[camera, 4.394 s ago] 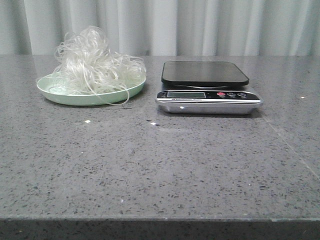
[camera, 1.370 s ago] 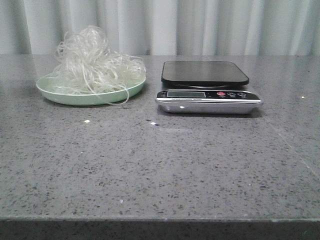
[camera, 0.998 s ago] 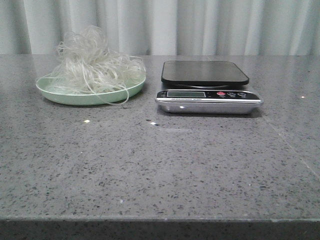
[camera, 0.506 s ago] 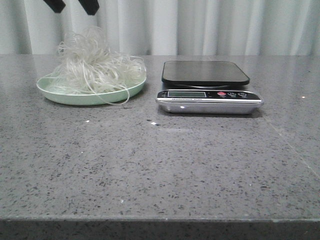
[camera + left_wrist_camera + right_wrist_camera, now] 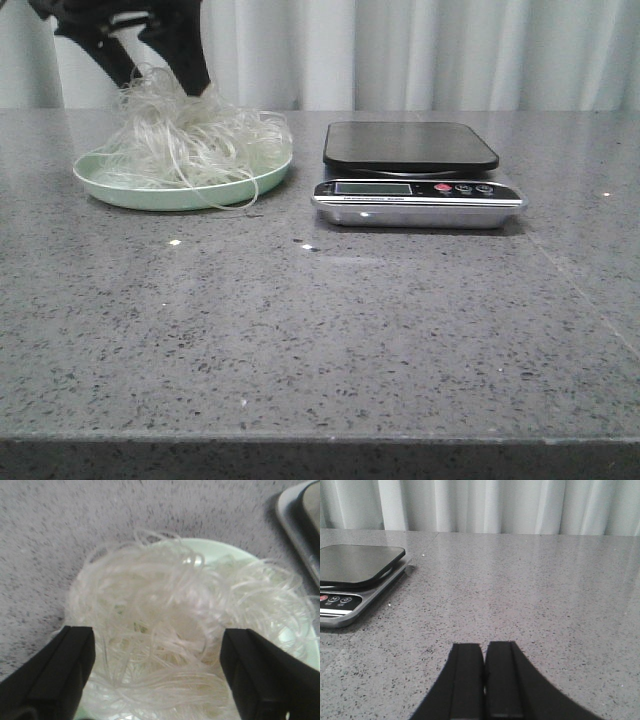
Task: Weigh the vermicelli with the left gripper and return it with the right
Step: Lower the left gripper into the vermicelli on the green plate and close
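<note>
Plainly, how it handles: the vermicelli (image 5: 190,135) looks very light, springy and loosely tangled; strands will likely compress to almost nothing under a grip, and loops may slide free or trail off the clump.
Where it sits: heaped on the pale green plate (image 5: 130,190) at the far left of the surface (image 5: 320,330), piled above the rim, with a few strands hanging over the near edge.
Where to grip: judged best through the thick middle of the heap, deep enough to gather many loops at once; a pinch at the fringe would probably lift only a few threads.
Left gripper (image 5: 157,667): jaws spread wide, one finger on either side of the heap in the left wrist view, nothing clamped yet; from the front it hangs over the back of the pile.
Right gripper (image 5: 484,680): jaws pressed together and empty, held back towards the front, out of the front camera's view.
Scale (image 5: 415,175): just beside the plate on its right, black platform bare, display and buttons facing forward.
Obstacles: nothing lies between plate and scale; the plate is light enough that snagged strands could drag it.
Risk: stray strands dropping across the gap or draping over the platform's edge, which would spoil the reading.
Backdrop: pale curtains (image 5: 450,50) behind, well clear.
</note>
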### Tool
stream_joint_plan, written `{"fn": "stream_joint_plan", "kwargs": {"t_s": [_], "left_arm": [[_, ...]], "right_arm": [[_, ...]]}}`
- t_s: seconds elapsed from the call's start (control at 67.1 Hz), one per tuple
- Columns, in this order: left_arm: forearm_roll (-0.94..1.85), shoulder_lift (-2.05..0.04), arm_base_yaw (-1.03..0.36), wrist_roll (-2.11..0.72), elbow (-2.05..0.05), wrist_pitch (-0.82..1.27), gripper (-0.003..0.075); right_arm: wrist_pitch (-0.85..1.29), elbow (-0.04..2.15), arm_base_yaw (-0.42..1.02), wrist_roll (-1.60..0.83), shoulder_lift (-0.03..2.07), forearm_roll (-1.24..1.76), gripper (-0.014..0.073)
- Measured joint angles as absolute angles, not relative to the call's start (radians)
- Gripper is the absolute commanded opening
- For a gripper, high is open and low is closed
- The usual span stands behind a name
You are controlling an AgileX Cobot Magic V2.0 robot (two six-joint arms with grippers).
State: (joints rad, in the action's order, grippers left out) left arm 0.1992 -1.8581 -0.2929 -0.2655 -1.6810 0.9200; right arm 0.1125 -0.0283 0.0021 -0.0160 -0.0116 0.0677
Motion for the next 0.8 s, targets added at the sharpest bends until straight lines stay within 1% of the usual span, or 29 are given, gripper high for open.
{"fn": "stream_joint_plan", "kwargs": {"t_s": [0.104,0.149,0.238,0.253,0.268,0.298,0.313,0.328,0.372,0.387,0.417,0.432,0.447,0.462,0.521,0.804], "left_arm": [[0.215,-1.877,-0.293,-0.266,-1.681,0.931,0.0561],[0.219,-1.882,-0.293,-0.264,-1.681,0.936,0.0541],[0.224,-1.882,-0.293,-0.264,-1.681,0.939,0.0462],[0.224,-1.882,-0.293,-0.264,-1.681,0.939,0.0433],[0.224,-1.882,-0.293,-0.264,-1.681,0.939,0.0423],[0.224,-1.882,-0.293,-0.264,-1.681,0.939,0.0356],[0.224,-1.882,-0.293,-0.264,-1.681,0.939,0.0356],[0.226,-1.882,-0.293,-0.264,-1.681,0.940,0.0321],[0.229,-1.882,-0.293,-0.264,-1.681,0.942,0.0261],[0.229,-1.882,-0.293,-0.264,-1.681,0.942,0.0225],[0.229,-1.882,-0.293,-0.264,-1.681,0.942,0.0178],[0.231,-1.882,-0.293,-0.264,-1.681,0.944,0.0167],[0.231,-1.882,-0.293,-0.264,-1.681,0.944,0.0133],[0.231,-1.882,-0.293,-0.264,-1.681,0.944,0.0125],[0.231,-1.882,-0.293,-0.264,-1.681,0.946,0.0146],[0.227,-1.882,-0.293,-0.264,-1.736,1.019,0.0139]], "right_arm": [[0.112,-0.028,0.002,-0.016,-0.012,0.068,0.0150],[0.112,-0.028,0.002,-0.016,-0.012,0.068,0.0150],[0.112,-0.028,0.002,-0.016,-0.012,0.068,0.0150],[0.112,-0.028,0.002,-0.016,-0.012,0.068,0.0150],[0.112,-0.028,0.002,-0.016,-0.012,0.068,0.0150],[0.112,-0.028,0.002,-0.016,-0.012,0.068,0.0150],[0.112,-0.028,0.002,-0.016,-0.012,0.068,0.0150],[0.112,-0.028,0.002,-0.016,-0.012,0.068,0.0150],[0.112,-0.028,0.002,-0.016,-0.012,0.068,0.0150],[0.112,-0.028,0.002,-0.016,-0.012,0.068,0.0150],[0.112,-0.028,0.002,-0.016,-0.012,0.068,0.0150],[0.112,-0.028,0.002,-0.016,-0.012,0.068,0.0150],[0.112,-0.028,0.002,-0.016,-0.012,0.068,0.0150],[0.112,-0.028,0.002,-0.016,-0.012,0.068,0.0150],[0.112,-0.028,0.002,-0.016,-0.012,0.068,0.0150],[0.112,-0.028,0.002,-0.016,-0.012,0.068,0.0150]]}}
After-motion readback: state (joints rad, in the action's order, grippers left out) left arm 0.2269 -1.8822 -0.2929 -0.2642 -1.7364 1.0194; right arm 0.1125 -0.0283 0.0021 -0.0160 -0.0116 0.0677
